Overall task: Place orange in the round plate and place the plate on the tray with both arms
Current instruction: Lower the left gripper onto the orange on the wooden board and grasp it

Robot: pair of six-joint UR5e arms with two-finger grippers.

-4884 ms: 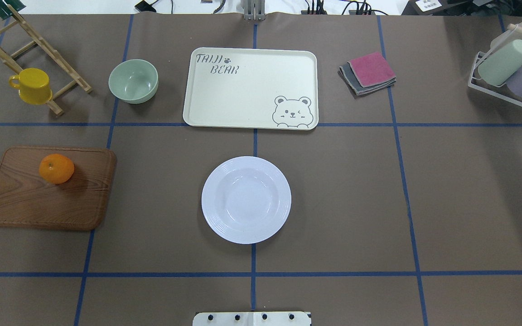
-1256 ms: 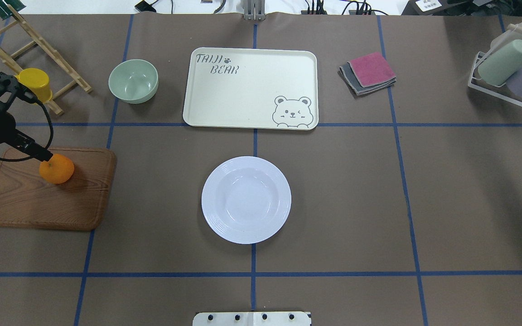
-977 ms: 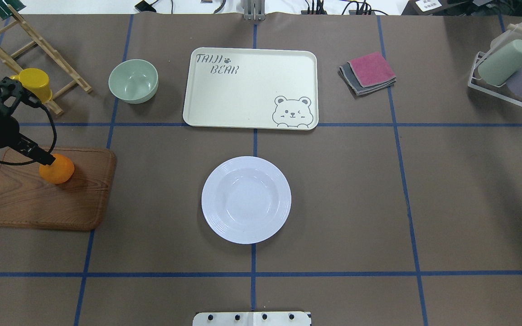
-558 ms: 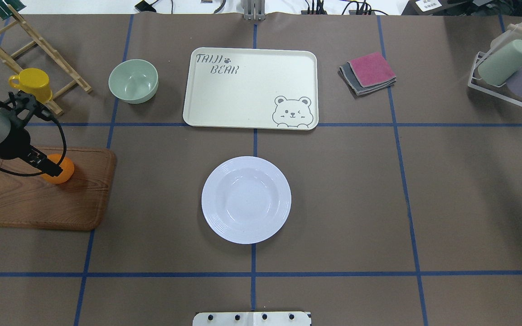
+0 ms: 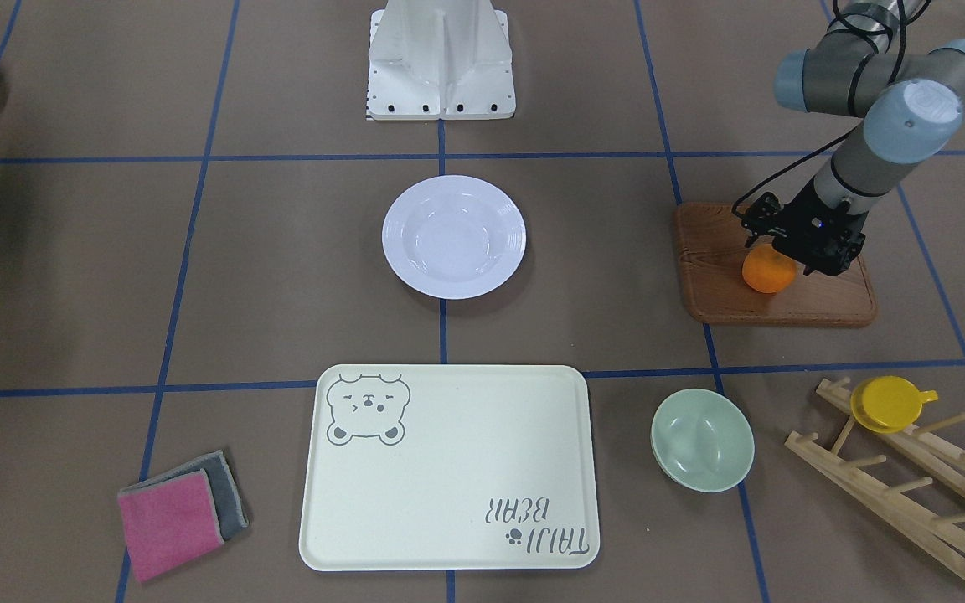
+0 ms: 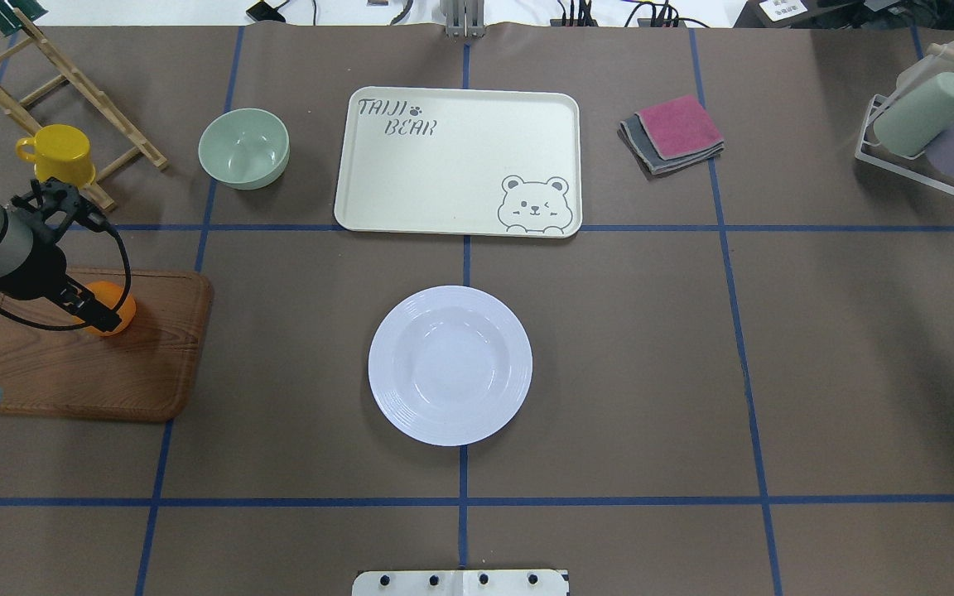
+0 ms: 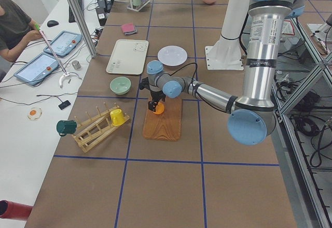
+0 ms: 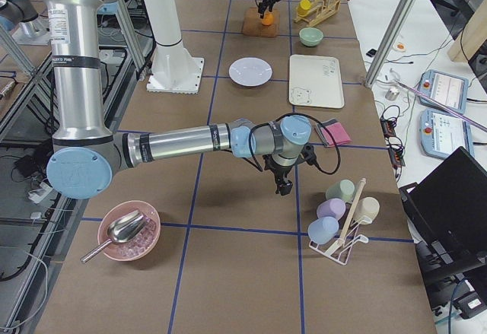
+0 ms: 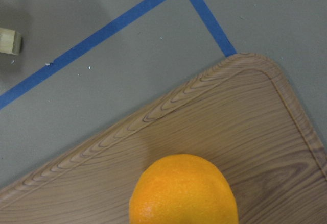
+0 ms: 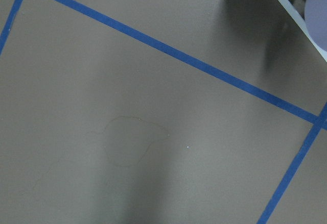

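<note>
The orange point(image 5: 769, 274) sits on the brown wooden board point(image 5: 826, 303) at the table's left. My left gripper point(image 6: 100, 314) is down over the orange point(image 6: 124, 306), fingers at its top and near side, and looks open. In the left wrist view the orange point(image 9: 184, 191) fills the bottom middle and no fingers show. The white round plate point(image 6: 450, 365) lies empty at the table's middle. Beyond it the cream bear tray point(image 6: 444, 165) is empty too. My right gripper point(image 8: 284, 188) hangs low over bare table far to the right; I cannot tell its state.
A pale-green bowl point(image 6: 243, 149) stands left of the tray. A yellow cup point(image 6: 59, 155) hangs on a wooden rack point(image 6: 71, 79) at the back left. Folded cloths point(image 6: 674, 132) lie right of the tray, with a cup holder point(image 6: 932, 124) at the far right edge.
My left arm came in from the left and moved over the board until its gripper covers much of the orange. A black tip of the right gripper now shows at the right edge.
</note>
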